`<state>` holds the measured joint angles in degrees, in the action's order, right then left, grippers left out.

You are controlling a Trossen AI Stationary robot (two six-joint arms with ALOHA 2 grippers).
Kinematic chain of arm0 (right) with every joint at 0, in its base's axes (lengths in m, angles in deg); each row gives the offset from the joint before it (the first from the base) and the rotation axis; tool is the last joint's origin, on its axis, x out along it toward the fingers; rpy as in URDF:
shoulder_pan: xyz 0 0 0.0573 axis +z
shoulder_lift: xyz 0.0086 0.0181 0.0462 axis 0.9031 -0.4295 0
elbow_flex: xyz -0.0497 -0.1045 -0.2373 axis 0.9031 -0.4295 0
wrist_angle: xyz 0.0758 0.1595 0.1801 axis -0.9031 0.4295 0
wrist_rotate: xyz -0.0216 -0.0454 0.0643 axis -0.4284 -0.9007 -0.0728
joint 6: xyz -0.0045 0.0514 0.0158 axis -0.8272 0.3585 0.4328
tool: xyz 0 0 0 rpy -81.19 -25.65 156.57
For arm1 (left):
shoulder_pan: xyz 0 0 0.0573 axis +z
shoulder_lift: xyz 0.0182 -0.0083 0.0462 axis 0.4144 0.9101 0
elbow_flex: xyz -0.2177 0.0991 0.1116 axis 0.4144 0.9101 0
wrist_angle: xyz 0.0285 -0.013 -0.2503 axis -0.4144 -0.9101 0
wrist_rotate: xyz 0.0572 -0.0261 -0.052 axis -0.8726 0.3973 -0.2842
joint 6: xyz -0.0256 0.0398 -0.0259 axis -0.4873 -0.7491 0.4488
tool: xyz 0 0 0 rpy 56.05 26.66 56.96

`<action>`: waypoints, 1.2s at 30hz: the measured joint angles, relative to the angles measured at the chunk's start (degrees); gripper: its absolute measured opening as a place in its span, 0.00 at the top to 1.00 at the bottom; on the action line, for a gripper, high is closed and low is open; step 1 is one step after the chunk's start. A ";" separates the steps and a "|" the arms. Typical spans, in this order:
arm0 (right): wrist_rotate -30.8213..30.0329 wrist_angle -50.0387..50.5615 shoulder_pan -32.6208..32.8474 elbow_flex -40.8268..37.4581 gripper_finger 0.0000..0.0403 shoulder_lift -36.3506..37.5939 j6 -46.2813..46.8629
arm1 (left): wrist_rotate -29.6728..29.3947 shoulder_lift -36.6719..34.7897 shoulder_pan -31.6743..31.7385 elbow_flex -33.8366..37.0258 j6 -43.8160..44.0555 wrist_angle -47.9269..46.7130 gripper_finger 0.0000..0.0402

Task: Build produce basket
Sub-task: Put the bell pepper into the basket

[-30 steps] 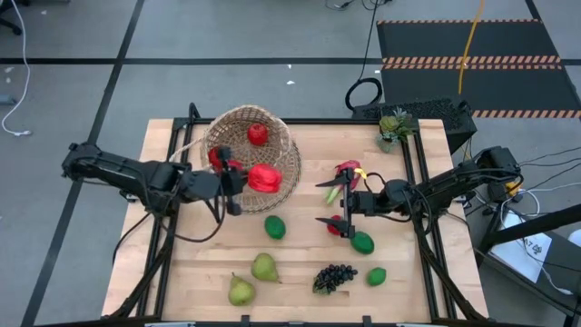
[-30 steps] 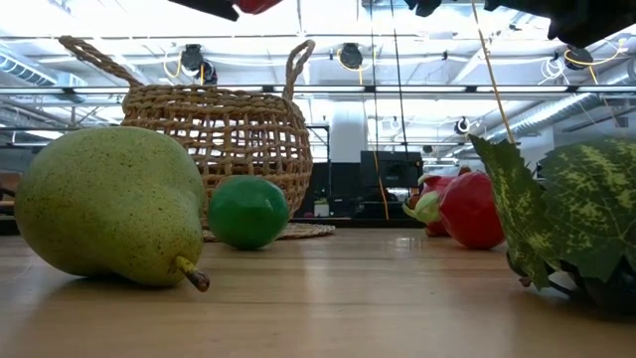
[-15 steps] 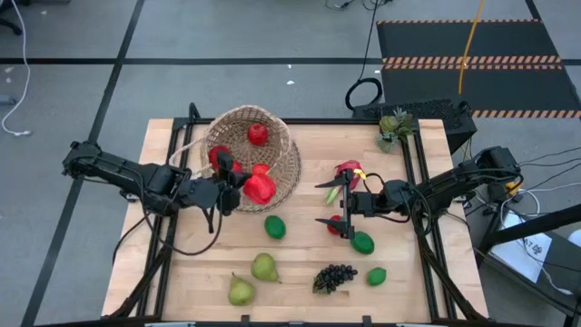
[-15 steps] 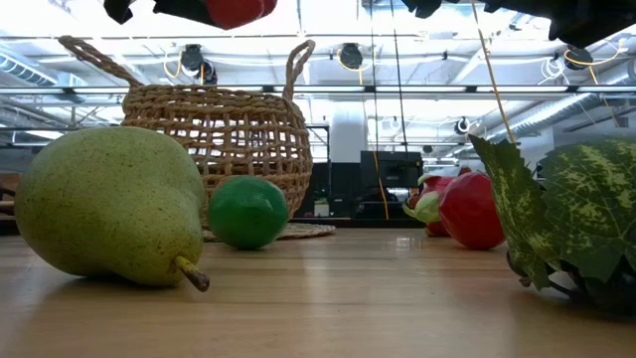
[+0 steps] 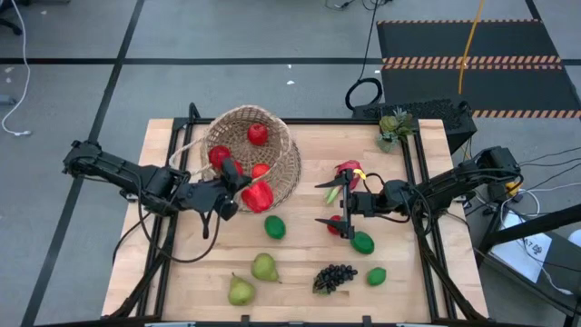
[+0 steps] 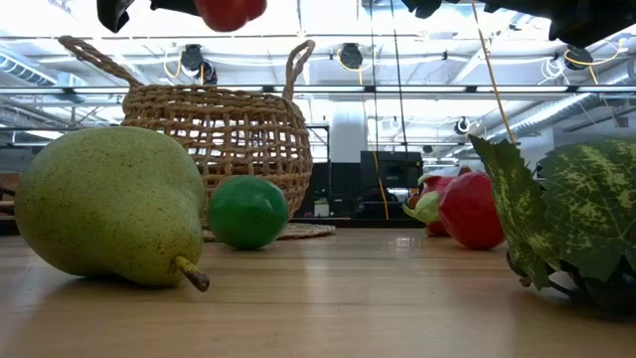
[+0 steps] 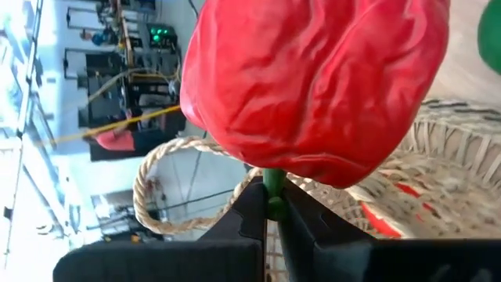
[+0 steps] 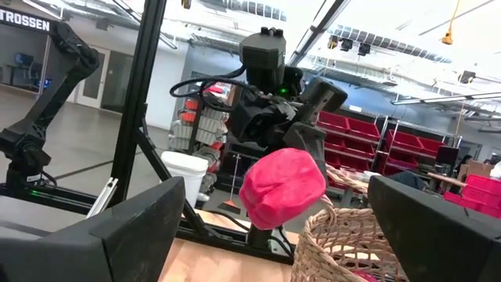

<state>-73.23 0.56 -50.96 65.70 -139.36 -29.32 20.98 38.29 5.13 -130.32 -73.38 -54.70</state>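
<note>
The woven basket (image 5: 272, 162) stands at the table's far left with a red apple (image 5: 258, 134) and three more red fruits inside. My left gripper (image 5: 241, 192) hangs just off the basket's near rim, shut on a red pepper (image 5: 259, 195). My right gripper (image 5: 320, 203) waits open at centre right, between the pink dragon fruit (image 5: 348, 172) and a red fruit (image 5: 338, 225), touching nothing. Limes (image 5: 275, 227) (image 5: 362, 242) (image 5: 376, 276), two pears (image 5: 264, 267) (image 5: 241, 291) and dark grapes (image 5: 334, 277) lie on the table. My left gripper pinches the pepper's green stem (image 7: 272, 186) between its two fingertips. The fingers come from the table's left, slanting a little downward. The pepper's body (image 7: 313, 86) sticks out beyond the fingertips, lifted clear of the table and above the basket's top (image 6: 231, 10).
A small spiky potted plant (image 5: 396, 125) stands at the far right corner. The basket's loop handle (image 7: 160, 188) juts out toward my left arm. Bare wood lies along the table's near left.
My left gripper has rolled about its own axis and shifted slightly toward the table's near edge, staying shut. The pepper has turned with it and swung from over the basket's near rim to just outside it, sinking a little.
</note>
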 joint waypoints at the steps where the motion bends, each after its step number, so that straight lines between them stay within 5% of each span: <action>1: 0.00 0.00 0.00 0.00 0.02 0.00 0.00 | -0.01 0.00 0.00 0.00 -1.07 0.00 0.97; 8: 0.00 0.00 0.00 0.00 0.02 0.00 0.00 | -0.01 0.00 -0.39 0.00 -9.54 0.07 0.96; 20: 0.00 0.00 0.00 0.00 0.02 0.00 -0.02 | -0.01 0.00 -1.36 0.00 -6.74 0.09 0.93; 25: 0.00 -0.01 0.00 0.00 0.02 0.00 0.00 | -0.01 0.00 -1.33 0.00 5.38 0.07 0.97; 36: 0.00 -0.02 0.00 0.00 0.02 0.00 0.00 | 0.10 0.00 -1.33 0.00 47.69 0.08 0.93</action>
<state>-73.23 0.54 -50.96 65.70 -139.36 -29.32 21.07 38.29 3.79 -130.32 -25.69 -54.62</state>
